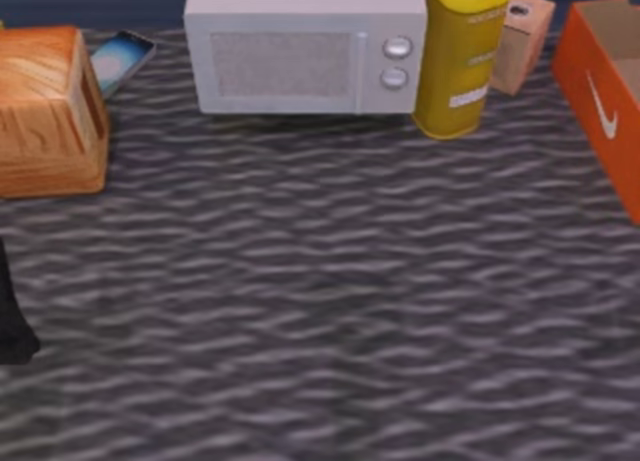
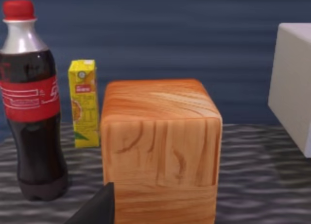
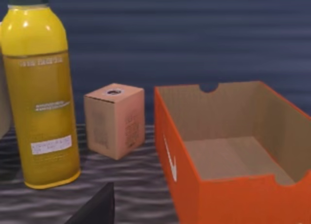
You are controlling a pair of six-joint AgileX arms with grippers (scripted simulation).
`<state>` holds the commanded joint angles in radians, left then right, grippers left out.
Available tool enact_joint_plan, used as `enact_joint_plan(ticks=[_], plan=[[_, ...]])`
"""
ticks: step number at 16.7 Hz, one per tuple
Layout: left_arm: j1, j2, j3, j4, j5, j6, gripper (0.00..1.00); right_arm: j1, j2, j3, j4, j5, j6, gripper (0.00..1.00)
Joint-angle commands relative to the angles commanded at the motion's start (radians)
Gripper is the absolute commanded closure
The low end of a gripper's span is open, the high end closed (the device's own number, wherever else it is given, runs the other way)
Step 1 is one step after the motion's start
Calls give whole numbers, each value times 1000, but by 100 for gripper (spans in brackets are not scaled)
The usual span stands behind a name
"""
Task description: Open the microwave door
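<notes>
Microwave door (image 1: 285, 65) flush (arms parked)

There is one microwave (image 1: 305, 46), and it has one microwave door (image 1: 272, 66) and two round silver knobs (image 1: 397, 48). There is one wooden box (image 1: 47, 111) and one phone (image 1: 122, 58) beside it. I count two bottles: one yellow bottle (image 1: 462, 53) and one cola bottle (image 2: 33, 100) with a red cap. There is one yellow juice carton (image 2: 84, 103), one small brown carton (image 3: 114, 119), and one open orange shoe box (image 3: 228, 151). All stand on one table (image 1: 320, 311) with a grey wavy cloth.
</notes>
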<state>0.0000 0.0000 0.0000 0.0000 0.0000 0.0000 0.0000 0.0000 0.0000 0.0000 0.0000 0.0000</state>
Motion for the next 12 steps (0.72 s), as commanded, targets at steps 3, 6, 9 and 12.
enact_joint_plan(ticks=[3, 6, 9, 12], plan=[[-6, 10, 9, -1, -5, -2, 0, 0, 0, 0, 0, 0, 0, 0], [-54, 104, 90, -11, -46, -19, 0, 0, 0, 0, 0, 0, 0, 0], [-138, 293, 242, -23, -121, -57, 0, 0, 0, 0, 0, 0, 0, 0], [-246, 563, 446, -27, -217, -113, 0, 0, 0, 0, 0, 0, 0, 0]])
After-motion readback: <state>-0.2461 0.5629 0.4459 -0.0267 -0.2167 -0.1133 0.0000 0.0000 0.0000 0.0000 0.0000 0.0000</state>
